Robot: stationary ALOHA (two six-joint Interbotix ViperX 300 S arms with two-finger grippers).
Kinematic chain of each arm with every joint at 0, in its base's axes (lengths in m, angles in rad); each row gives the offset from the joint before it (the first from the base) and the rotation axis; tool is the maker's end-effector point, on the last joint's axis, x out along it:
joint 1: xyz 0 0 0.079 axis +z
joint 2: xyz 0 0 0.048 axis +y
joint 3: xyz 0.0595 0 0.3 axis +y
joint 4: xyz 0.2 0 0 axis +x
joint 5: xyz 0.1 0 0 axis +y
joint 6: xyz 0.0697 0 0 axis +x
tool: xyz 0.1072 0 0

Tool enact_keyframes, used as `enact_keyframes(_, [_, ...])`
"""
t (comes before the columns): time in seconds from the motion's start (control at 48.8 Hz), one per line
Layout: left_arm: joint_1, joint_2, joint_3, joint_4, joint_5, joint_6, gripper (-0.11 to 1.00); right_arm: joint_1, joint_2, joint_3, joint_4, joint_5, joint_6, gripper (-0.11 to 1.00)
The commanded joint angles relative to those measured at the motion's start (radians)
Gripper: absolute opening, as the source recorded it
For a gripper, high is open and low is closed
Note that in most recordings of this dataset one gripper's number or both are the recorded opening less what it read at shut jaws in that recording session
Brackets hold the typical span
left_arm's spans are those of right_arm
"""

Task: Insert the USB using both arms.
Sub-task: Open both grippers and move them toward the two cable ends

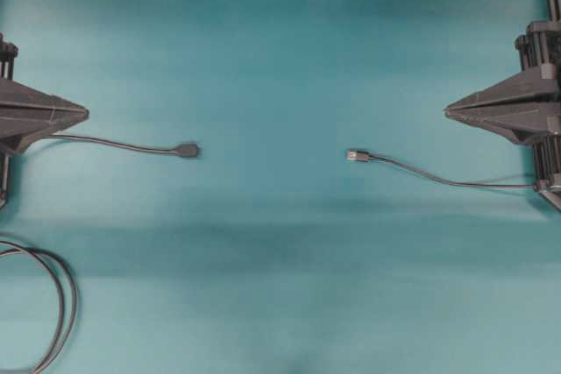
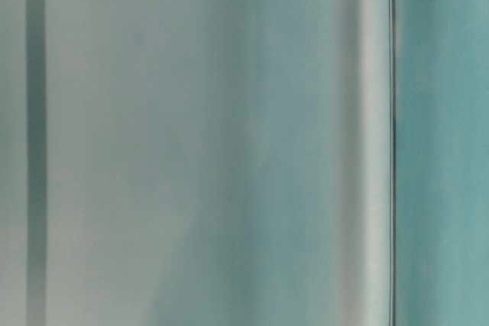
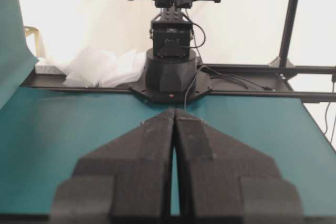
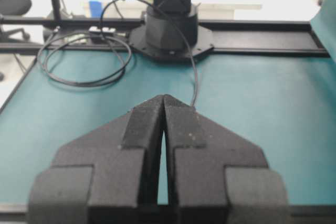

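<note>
Both pairs of jaws are closed with nothing between them. In the left wrist view the left gripper (image 3: 174, 113) shows its two dark fingers pressed together tip to tip, and in the right wrist view the right gripper (image 4: 164, 98) does the same, with only a thin sliver of gap lower down between the fingers.

From overhead, the left gripper (image 1: 85, 113) pokes in from the left edge of the teal table (image 1: 280, 41) and the right gripper (image 1: 447, 111) from the right edge, both pointing toward the middle and well apart from each other.

The USB (image 1: 356, 156) lies flat on the table right of centre, its pale metal tip facing left. Its thin grey cable (image 1: 438, 179) trails off to the right edge, passing below the right gripper. Neither gripper touches the connector.

Left of centre lies the dark socket (image 1: 187, 151), facing the USB across a bare stretch of table; the two ends are apart, not joined. The socket cable (image 1: 114, 141) runs left and goes under the left gripper.

A doubled black cable loop (image 1: 63, 299) curls at the near left corner of the table; in the right wrist view the same loop (image 4: 84, 61) lies beside the opposite arm's base (image 4: 170, 32).

The table-level view is only a blur of pale and teal bands.
</note>
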Motion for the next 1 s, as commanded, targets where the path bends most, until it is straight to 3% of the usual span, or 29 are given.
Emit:
enact_keyframes(0.0, [-0.012,0.009,-0.018,-0.015,0.020,-0.014,0.01,-0.002,0.006,-0.017,-0.005,-0.006,-0.002,0.00])
enact_keyframes(0.082, [-0.018,0.011,-0.026,-0.015,0.075,-0.014,0.05,-0.002,0.006,-0.011,-0.008,0.008,0.000,0.01])
enact_keyframes(0.328, [-0.018,0.026,-0.094,-0.015,0.316,-0.011,0.00,-0.002,0.023,-0.048,-0.008,0.130,0.003,0.00])
enact_keyframes(0.574, [-0.015,0.064,-0.104,-0.015,0.380,-0.017,0.03,-0.002,0.167,-0.153,-0.008,0.301,0.025,0.00])
enact_keyframes(0.718, [-0.015,0.092,-0.114,-0.017,0.436,-0.020,0.20,-0.012,0.227,-0.176,-0.008,0.393,0.025,0.00])
enact_keyframes(0.882, [-0.012,0.127,-0.129,-0.020,0.505,-0.021,0.65,-0.012,0.244,-0.187,-0.006,0.419,0.032,0.00])
enact_keyframes(0.923, [-0.012,0.140,-0.130,-0.020,0.511,-0.020,0.70,-0.012,0.247,-0.189,-0.008,0.419,0.040,0.00])
enact_keyframes(0.984, [-0.011,0.152,-0.130,-0.020,0.517,-0.020,0.68,-0.012,0.252,-0.193,-0.006,0.422,0.057,0.00])
